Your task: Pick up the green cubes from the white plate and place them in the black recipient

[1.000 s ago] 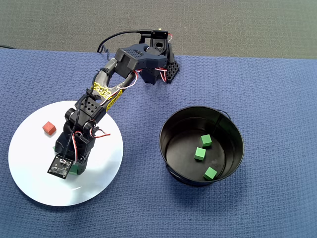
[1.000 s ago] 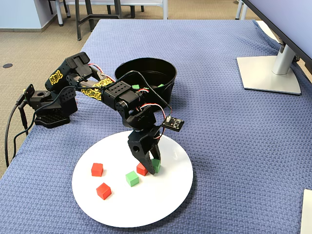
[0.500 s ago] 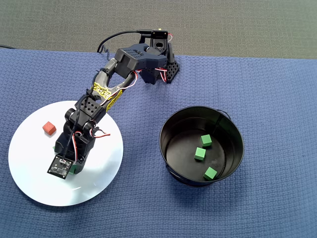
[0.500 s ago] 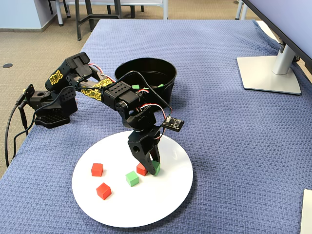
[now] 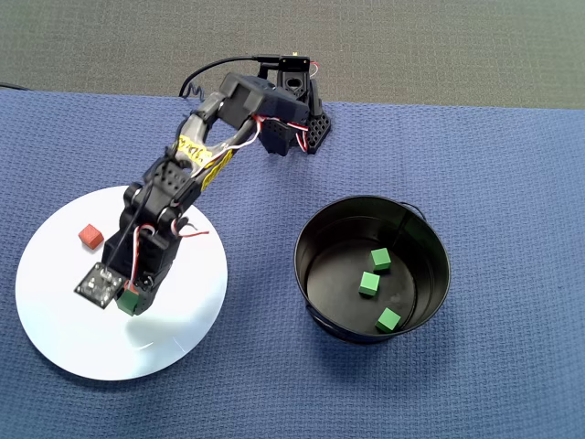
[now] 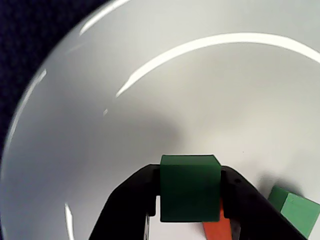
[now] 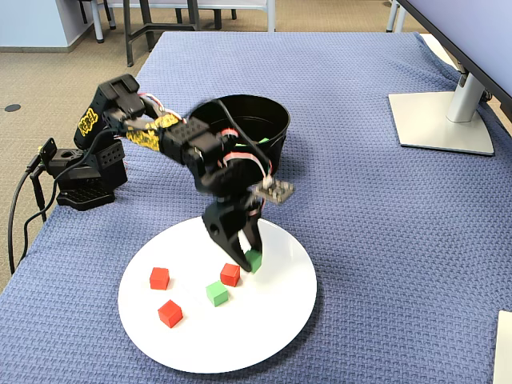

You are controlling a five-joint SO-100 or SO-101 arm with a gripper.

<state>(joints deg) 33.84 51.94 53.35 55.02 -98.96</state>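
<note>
Gripper (image 6: 190, 212) is clamped on a green cube (image 6: 190, 187), one black finger (image 6: 132, 205) on each side of it, in the wrist view. In the fixed view that held cube (image 7: 254, 259) sits at the fingertips above the plate (image 7: 272, 336), apparently just clear of the surface (hard to be sure of the gap). Overhead view shows it (image 5: 128, 301) poking out beside the gripper (image 5: 128, 294), over the plate (image 5: 55, 338).

Left on the plate in the fixed view: one more green cube (image 7: 216, 294), a red cube (image 7: 230, 274) just beside it and close under the gripper (image 7: 248, 258), plus two other red cubes (image 7: 160, 278) (image 7: 170, 313) further left. The wrist view catches the loose green cube (image 6: 295, 210) at lower right and a bit of a red cube (image 6: 217, 227) behind the finger.

The pot (image 5: 430, 238) stands right of the plate in the overhead view, well apart from it, w/ three green cubes (image 5: 380, 259) (image 5: 368, 284) (image 5: 388, 319) on its bottom. Everything rests on a blue cloth (image 5: 512, 165). Arm base (image 7: 80, 180) is at left in the fixed view, pot (image 7: 276, 144) behind the arm.
</note>
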